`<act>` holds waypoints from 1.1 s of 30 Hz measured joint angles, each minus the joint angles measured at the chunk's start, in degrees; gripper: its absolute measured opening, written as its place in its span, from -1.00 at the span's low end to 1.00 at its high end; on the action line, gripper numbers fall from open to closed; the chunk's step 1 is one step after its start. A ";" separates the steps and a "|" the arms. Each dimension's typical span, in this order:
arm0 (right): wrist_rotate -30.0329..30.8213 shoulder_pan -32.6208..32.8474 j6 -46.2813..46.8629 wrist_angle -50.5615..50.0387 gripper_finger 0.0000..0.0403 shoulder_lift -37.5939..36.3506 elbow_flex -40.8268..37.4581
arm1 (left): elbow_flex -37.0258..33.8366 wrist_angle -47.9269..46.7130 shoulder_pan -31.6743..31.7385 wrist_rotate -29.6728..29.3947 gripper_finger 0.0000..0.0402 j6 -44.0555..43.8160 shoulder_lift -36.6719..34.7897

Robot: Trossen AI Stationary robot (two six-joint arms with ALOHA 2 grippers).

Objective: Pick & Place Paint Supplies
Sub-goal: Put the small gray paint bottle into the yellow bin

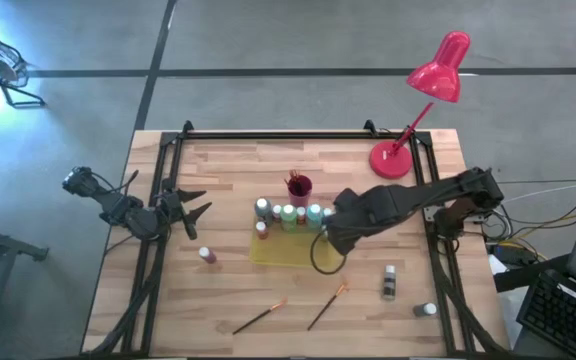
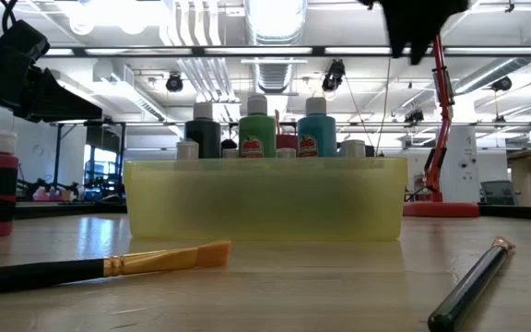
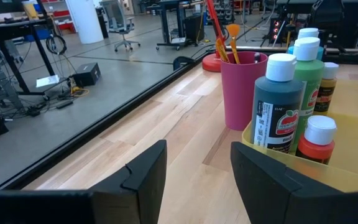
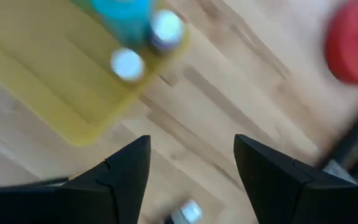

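high view: left gripper [image 1: 196, 204] sits near the table's left edge, fingers spread, nothing between them. a dark red bottle [image 1: 207, 256] stands just ahead of it and a bit toward the front edge. right gripper [image 1: 334, 236] hangs over the right end of the yellow tray [image 1: 286, 251]; a row of paint bottles [image 1: 288, 213] stands along the tray's far side, just left of this gripper. magenta cup [image 1: 299, 186] with brushes in it stands just behind that row. two loose brushes [image 1: 260, 317] [image 1: 327, 304] lie nearer the front edge than the right gripper, a grey bottle [image 1: 390, 282] lies to its right on the wood, and a white-capped bottle [image 1: 426, 310] sits further right and forward. red lamp [image 1: 420, 108] stands behind the right arm.

low view: tray [image 2: 265, 198] holds a dark, a green [image 2: 257, 129] and a blue bottle [image 2: 316, 129] at its back. one brush with an orange tip [image 2: 169, 259] lies in front, a second dark handle [image 2: 473, 282] to the right. a dark arm part shows at the top, gripper not readable here.

left wrist view: left fingers [image 3: 143, 180] released, gap clear, bare wood between them. cup [image 3: 242, 88] and tray bottles, dark green [image 3: 277, 102] nearest, stand just ahead of the gripper.

right wrist view: right fingers [image 4: 123, 177] apart, grasping nothing, bare wood between them. tray corner [image 4: 79, 87] with a blue bottle [image 4: 124, 14] and two white caps is just beyond the fingertips, blurred.
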 joint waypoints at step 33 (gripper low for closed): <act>-15.34 13.03 38.67 -2.37 0.10 -9.05 -13.85 | -0.01 -0.01 0.00 0.01 -0.08 0.01 -0.02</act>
